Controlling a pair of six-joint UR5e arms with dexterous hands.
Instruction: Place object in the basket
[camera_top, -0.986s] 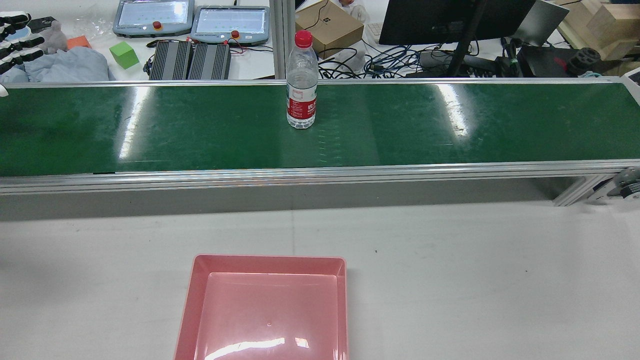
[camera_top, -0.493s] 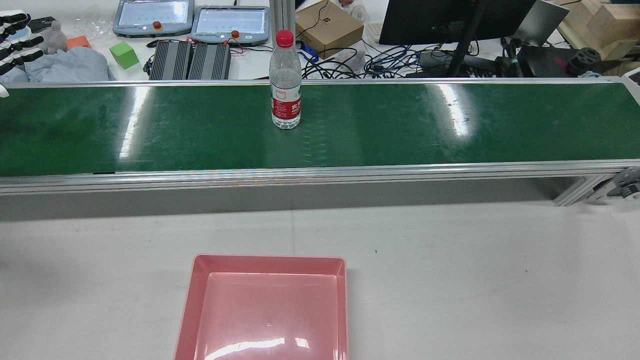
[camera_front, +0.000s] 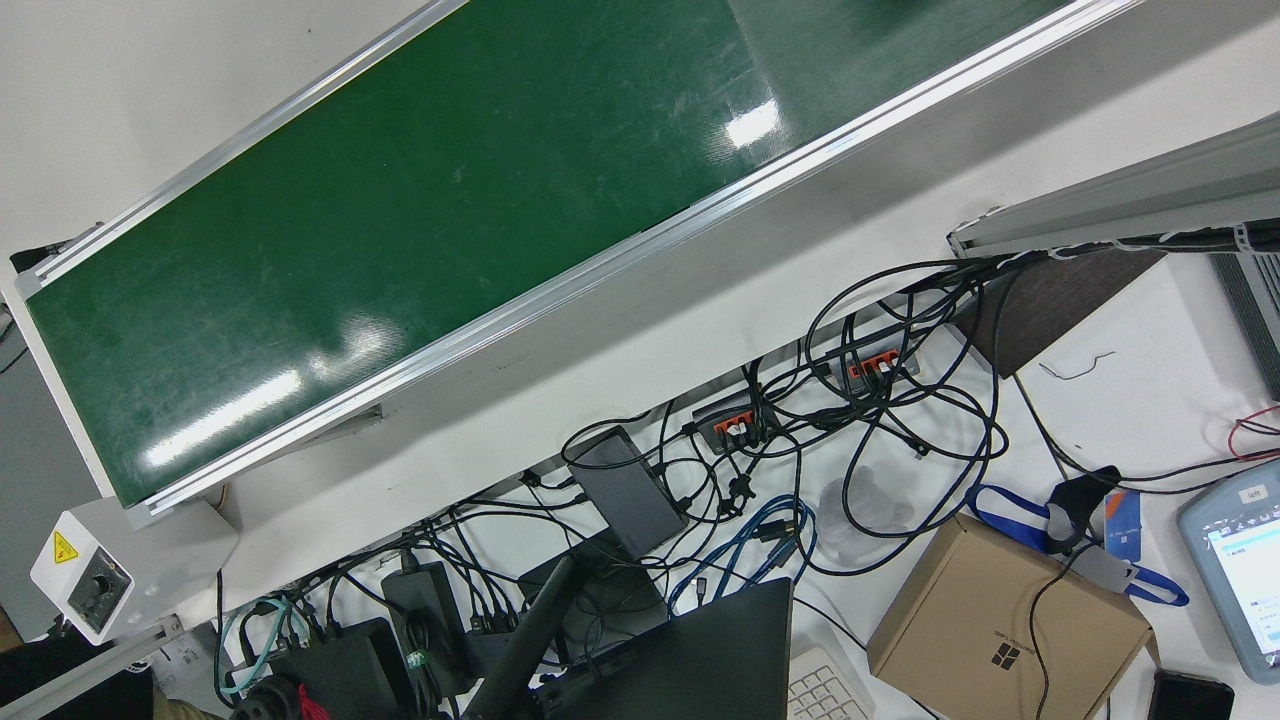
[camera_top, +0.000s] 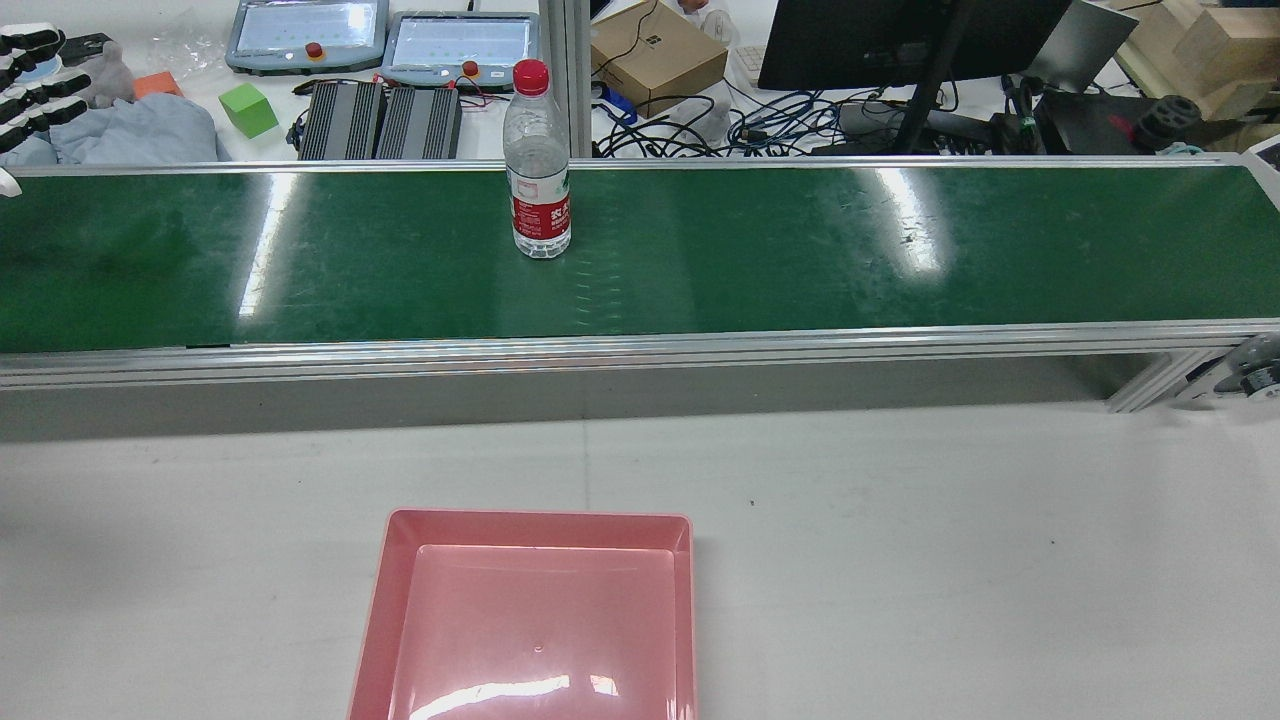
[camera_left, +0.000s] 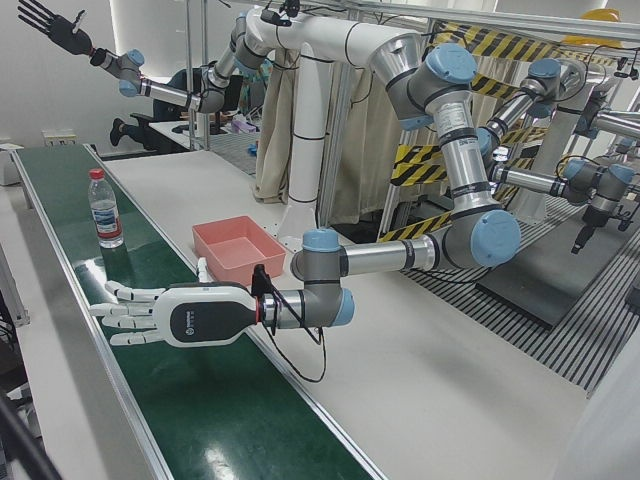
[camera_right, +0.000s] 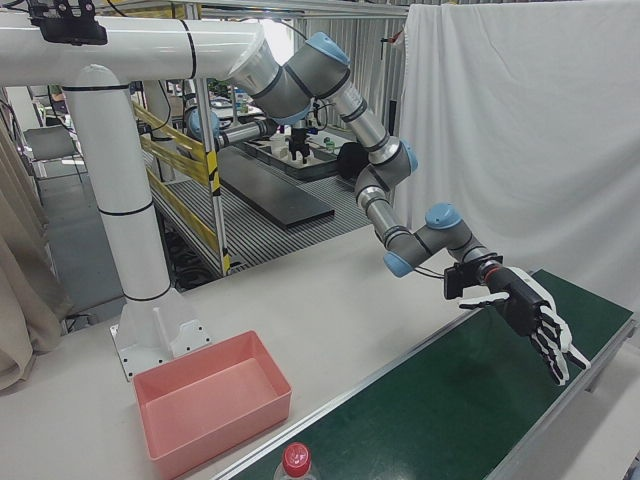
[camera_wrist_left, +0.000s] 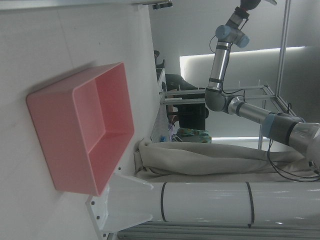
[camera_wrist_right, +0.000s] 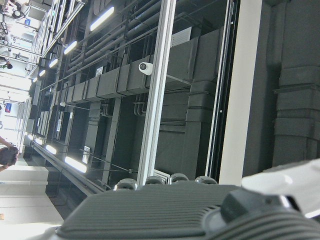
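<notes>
bottle (camera_top: 538, 160) seen upright on belt (camera_top: 800, 250), far side from basket (camera_top: 530, 620) | left hand (camera_left: 165, 312) held flat over belt, fingers spread, empty | right hand (camera_right: 528, 310) likewise spread, empty

bottle (camera_top: 538, 190) upright on belt (camera_top: 800, 250), far side; basket (camera_top: 535, 620) on table (camera_top: 900, 560) in front of belt.
</notes>
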